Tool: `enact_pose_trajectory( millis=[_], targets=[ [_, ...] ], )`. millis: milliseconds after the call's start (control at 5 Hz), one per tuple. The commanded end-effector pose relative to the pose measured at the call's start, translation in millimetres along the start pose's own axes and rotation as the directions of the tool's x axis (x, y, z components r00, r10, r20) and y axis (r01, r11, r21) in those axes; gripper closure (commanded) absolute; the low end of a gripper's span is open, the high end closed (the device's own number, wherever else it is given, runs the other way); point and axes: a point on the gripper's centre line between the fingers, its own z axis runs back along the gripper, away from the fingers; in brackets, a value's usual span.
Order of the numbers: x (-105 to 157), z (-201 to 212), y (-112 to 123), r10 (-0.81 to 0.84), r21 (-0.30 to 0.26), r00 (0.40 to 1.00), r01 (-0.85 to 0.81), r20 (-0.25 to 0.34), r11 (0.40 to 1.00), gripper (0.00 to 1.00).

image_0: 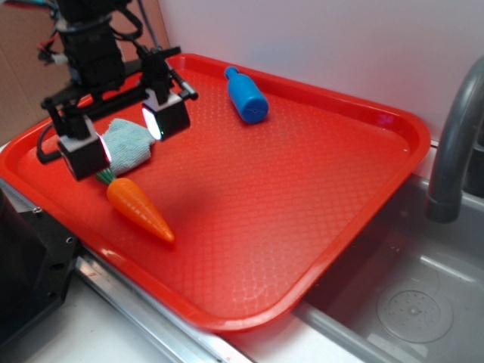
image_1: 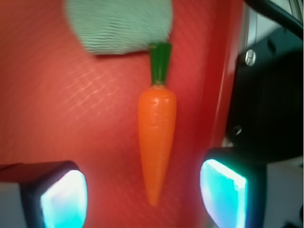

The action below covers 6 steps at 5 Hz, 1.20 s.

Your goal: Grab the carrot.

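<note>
The carrot (image_0: 139, 209) (image_1: 156, 142), glossy orange with a dark green stem, lies flat on the red tray (image_0: 287, 197) near its front left edge. Its stem touches the pale teal cloth rag (image_0: 128, 144) (image_1: 118, 23). My gripper (image_0: 125, 136) (image_1: 142, 194) hovers above the tray, open, just behind the carrot's stem end. In the wrist view the carrot's pointed tip reaches down between the two glowing pads (image_1: 64, 199), touching neither. Nothing is held.
A blue plastic bottle (image_0: 245, 95) lies at the tray's back. A grey faucet (image_0: 454, 144) rises over the sink (image_0: 408, 302) on the right. A black block (image_0: 30, 265) (image_1: 270, 95) stands beside the tray's front left rim.
</note>
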Motion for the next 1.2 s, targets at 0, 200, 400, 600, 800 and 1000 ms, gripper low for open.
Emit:
enact_pose_trajectory(
  millis=[0,200,400,600,800,1000],
  targets=[
    [6,-33,7,0.113,0.041,0.993,-0.114,0.035,0.993,0.0],
    [11,-53,9,0.06,0.051,0.989,-0.068,0.135,0.996,0.0],
    [12,-61,6,0.008,0.034,0.979,-0.015,0.205,0.999,0.0],
    [10,-69,4,-0.052,0.038,0.969,0.044,0.24,0.998,0.11],
    [8,-72,5,-0.057,0.042,0.965,0.048,0.256,0.998,1.0],
    [8,-71,6,-0.051,0.037,0.966,0.042,0.255,0.998,1.0]
  ],
)
